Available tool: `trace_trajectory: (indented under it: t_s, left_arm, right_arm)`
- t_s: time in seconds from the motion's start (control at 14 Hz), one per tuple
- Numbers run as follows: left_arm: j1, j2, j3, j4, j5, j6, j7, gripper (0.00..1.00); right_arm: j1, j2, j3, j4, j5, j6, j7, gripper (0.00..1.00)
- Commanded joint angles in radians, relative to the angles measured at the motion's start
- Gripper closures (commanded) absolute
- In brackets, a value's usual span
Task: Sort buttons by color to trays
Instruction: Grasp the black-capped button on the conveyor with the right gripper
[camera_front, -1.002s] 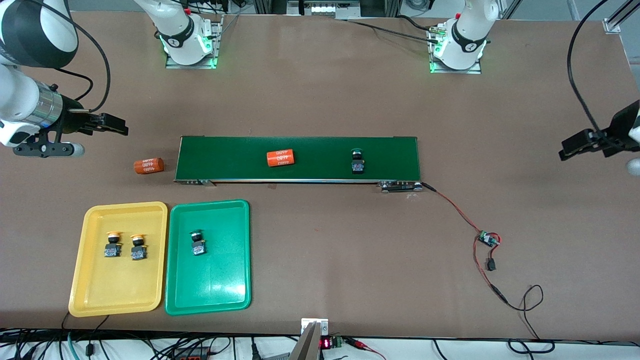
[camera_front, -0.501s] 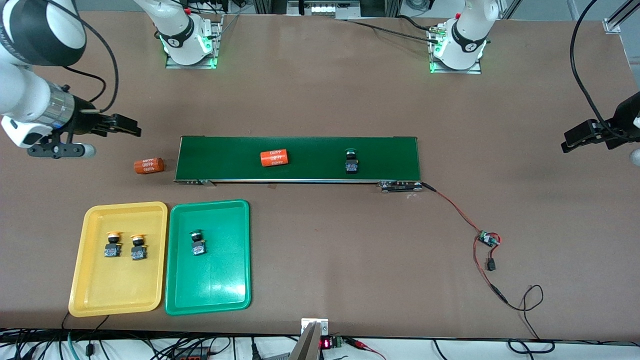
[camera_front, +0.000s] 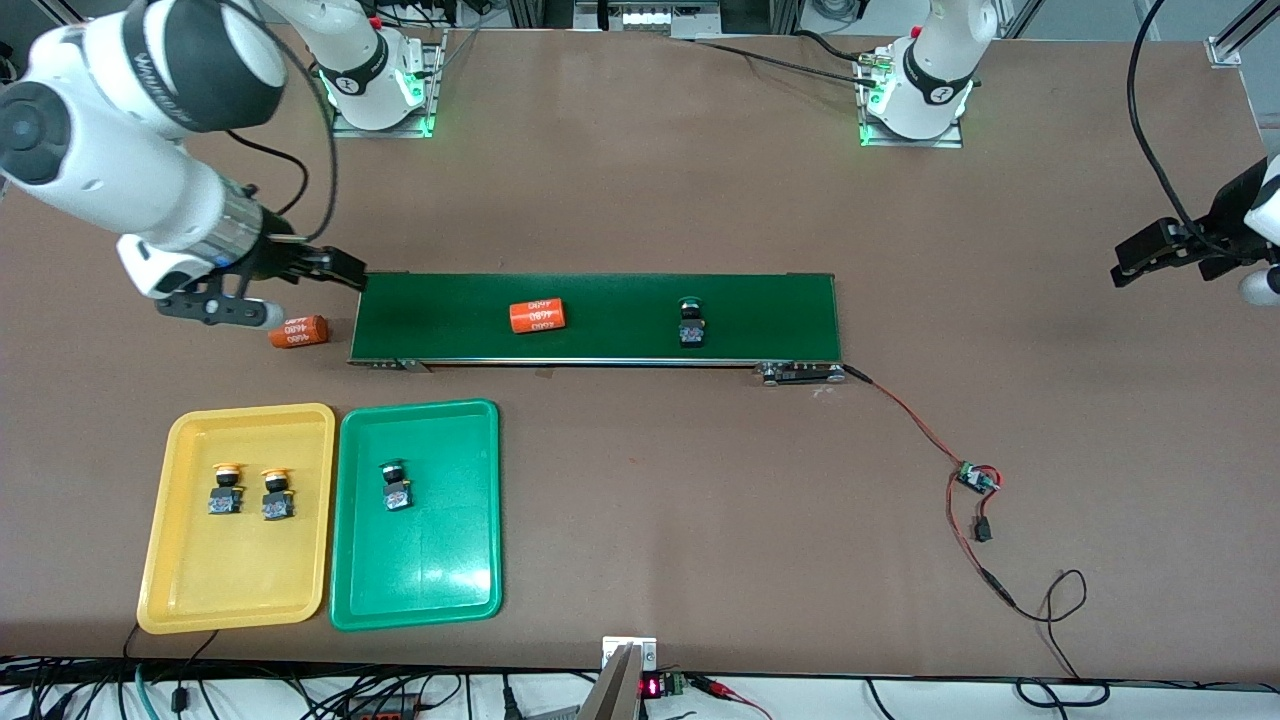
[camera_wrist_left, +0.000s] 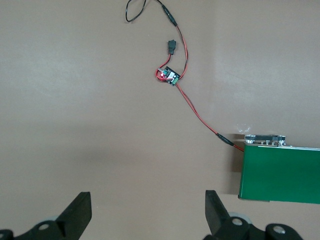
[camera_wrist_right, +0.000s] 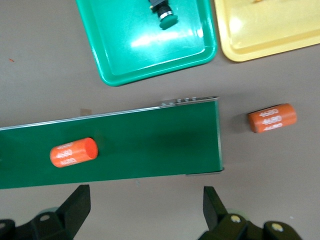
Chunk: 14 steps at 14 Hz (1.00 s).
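One green-capped button (camera_front: 690, 322) rides on the dark-green conveyor belt (camera_front: 600, 345). Another green-capped button (camera_front: 396, 486) lies in the green tray (camera_front: 420, 590), also in the right wrist view (camera_wrist_right: 164, 11). Two yellow-capped buttons (camera_front: 227, 489) (camera_front: 277, 493) lie in the yellow tray (camera_front: 240, 590). My right gripper (camera_front: 345, 270) is open and empty, over the table at the belt's end toward the right arm; its wrist view (camera_wrist_right: 145, 210) shows the belt (camera_wrist_right: 150, 145) and both trays (camera_wrist_right: 125, 60) (camera_wrist_right: 260, 40). My left gripper (camera_front: 1128, 268) is open and empty, over bare table (camera_wrist_left: 147, 212) past the belt's end nearest the left arm.
An orange "4680" cylinder (camera_front: 538, 316) lies on the belt, another (camera_front: 298, 331) on the table beside the belt's end under my right arm. A red-black cable with a small circuit board (camera_front: 975, 478) runs from the belt's end nearest the left arm (camera_wrist_left: 280, 172).
My right arm has swung in from the table's edge to the belt's end. The cylinder and button on the belt have drifted toward the right arm's end. The left gripper has barely shifted.
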<state>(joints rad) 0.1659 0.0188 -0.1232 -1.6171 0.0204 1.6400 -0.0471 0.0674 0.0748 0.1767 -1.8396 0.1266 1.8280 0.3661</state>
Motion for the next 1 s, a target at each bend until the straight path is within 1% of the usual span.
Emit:
trace_trajectory:
  t_s: [0.0, 0.21, 0.57, 0.64, 0.93]
  left_arm:
    - [0.003, -0.019, -0.001, -0.013, -0.017, -0.008, 0.021, 0.00]
    - [0.003, -0.016, -0.001, -0.013, -0.017, -0.003, 0.021, 0.00]
    - [-0.003, -0.007, -0.003, -0.007, -0.020, 0.003, 0.019, 0.00]
    - [0.000, -0.004, -0.001, -0.007, -0.023, 0.003, 0.019, 0.00]
    - [0.003, -0.002, -0.001, -0.006, -0.034, -0.002, 0.019, 0.00]
  right_arm:
    - [0.061, 0.020, -0.008, 0.011, 0.016, 0.034, 0.085, 0.00]
    - [0.135, 0.055, -0.008, 0.011, 0.010, 0.086, 0.152, 0.00]
    - [0.253, 0.144, -0.010, 0.013, -0.010, 0.227, 0.324, 0.00]
    - [0.281, 0.166, -0.010, 0.013, -0.036, 0.261, 0.365, 0.00]
    - [0.376, 0.224, -0.010, 0.016, -0.142, 0.318, 0.523, 0.00]
